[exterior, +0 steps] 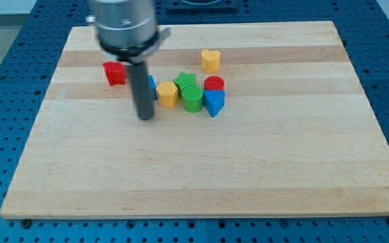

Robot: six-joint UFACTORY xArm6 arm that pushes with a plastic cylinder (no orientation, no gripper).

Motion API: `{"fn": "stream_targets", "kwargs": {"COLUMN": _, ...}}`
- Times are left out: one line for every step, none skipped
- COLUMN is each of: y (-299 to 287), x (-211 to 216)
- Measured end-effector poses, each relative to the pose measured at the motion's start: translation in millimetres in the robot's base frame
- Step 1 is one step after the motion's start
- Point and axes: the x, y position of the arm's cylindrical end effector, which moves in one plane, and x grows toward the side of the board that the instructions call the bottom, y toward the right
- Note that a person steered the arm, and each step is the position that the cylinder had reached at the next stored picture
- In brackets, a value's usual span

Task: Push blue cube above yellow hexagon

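The blue cube (152, 86) is almost wholly hidden behind my rod; only a blue sliver shows at the rod's right edge. The yellow hexagon (167, 94) sits just to the right of it, close or touching. My tip (145, 117) rests on the board just below and left of the blue cube, to the lower left of the yellow hexagon.
A red block (115, 73) lies to the rod's left. A green star (186, 82), a green cylinder (193, 98), a red cylinder (214, 84) and a blue triangle (214, 102) cluster right of the hexagon. A yellow heart (211, 60) sits above them.
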Motion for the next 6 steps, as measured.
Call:
{"fn": "stream_targets", "kwargs": {"y": -37, "x": -20}}
{"fn": "stream_targets", "kwargs": {"y": -21, "x": -49}}
{"fn": "stream_targets", "kwargs": {"y": 14, "x": -55}}
{"fn": "stream_targets", "kwargs": {"y": 14, "x": -56}}
{"fn": "stream_targets", "kwargs": {"y": -40, "x": -59}}
{"fn": "stream_targets", "kwargs": {"y": -109, "x": -60}}
